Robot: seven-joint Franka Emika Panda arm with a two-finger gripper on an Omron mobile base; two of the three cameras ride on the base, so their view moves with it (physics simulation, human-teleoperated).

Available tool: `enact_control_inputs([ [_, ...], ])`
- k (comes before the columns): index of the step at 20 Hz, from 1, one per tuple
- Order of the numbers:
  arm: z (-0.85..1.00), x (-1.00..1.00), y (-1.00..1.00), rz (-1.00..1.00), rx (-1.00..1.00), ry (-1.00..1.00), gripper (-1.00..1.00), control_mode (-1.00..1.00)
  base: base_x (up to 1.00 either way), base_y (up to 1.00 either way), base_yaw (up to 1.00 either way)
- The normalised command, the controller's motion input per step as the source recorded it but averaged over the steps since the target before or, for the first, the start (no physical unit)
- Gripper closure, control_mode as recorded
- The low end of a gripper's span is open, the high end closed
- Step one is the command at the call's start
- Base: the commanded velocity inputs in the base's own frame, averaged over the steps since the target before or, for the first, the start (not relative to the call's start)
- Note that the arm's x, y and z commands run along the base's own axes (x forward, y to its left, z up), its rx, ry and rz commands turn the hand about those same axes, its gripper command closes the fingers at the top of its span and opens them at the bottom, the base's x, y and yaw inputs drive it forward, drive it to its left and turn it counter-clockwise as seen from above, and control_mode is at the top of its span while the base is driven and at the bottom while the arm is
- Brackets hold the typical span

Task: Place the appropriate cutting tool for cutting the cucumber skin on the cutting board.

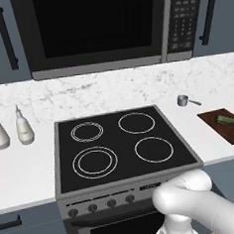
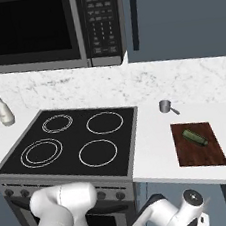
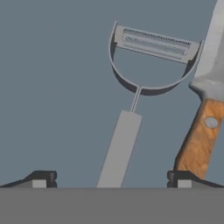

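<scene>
In the hand view the cutting tool, a pale grey peeler (image 3: 121, 144) with a rounded head and a slotted blade, lies flat on a blue-grey surface. Its handle runs down between my fingertips. My gripper (image 3: 111, 180) is open, one dark fingertip (image 3: 41, 178) on each side of the handle and well apart from it. The dark green cucumber (image 2: 194, 137) lies on the reddish-brown cutting board (image 2: 191, 156) on the counter right of the stove; the cucumber (image 1: 228, 119) and board (image 1: 233, 132) also sit at the right edge of the left base view. My hand (image 2: 194, 206) hangs low, below the counter's front edge.
A knife (image 3: 199, 138) with a wooden handle lies just right of the peeler, close to my right fingertip. A tiny steel pot (image 2: 165, 106) stands behind the board. The black stovetop (image 1: 121, 146), two pale bottles (image 1: 24, 127) and a microwave (image 1: 97, 26) fill the rest.
</scene>
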Motion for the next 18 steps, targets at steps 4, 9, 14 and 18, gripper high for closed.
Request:
enact_control_inputs([
  [4,-0.13,0.01,0.0,-0.01,0.0,0.0,-1.0,-1.0,0.0,0.0,0.0],
  [9,-0.12,0.05,0.01,-0.01,0.0,0.0,-1.0,-1.0,0.0,0.0,0.0],
  [14,-0.13,0.01,0.03,0.0,0.0,0.0,-1.0,-1.0,0.0,0.0,0.0],
  [18,-0.19,-0.06,0.07,0.0,0.0,0.0,1.0,-1.0,0.0,0.0,0.0],
])
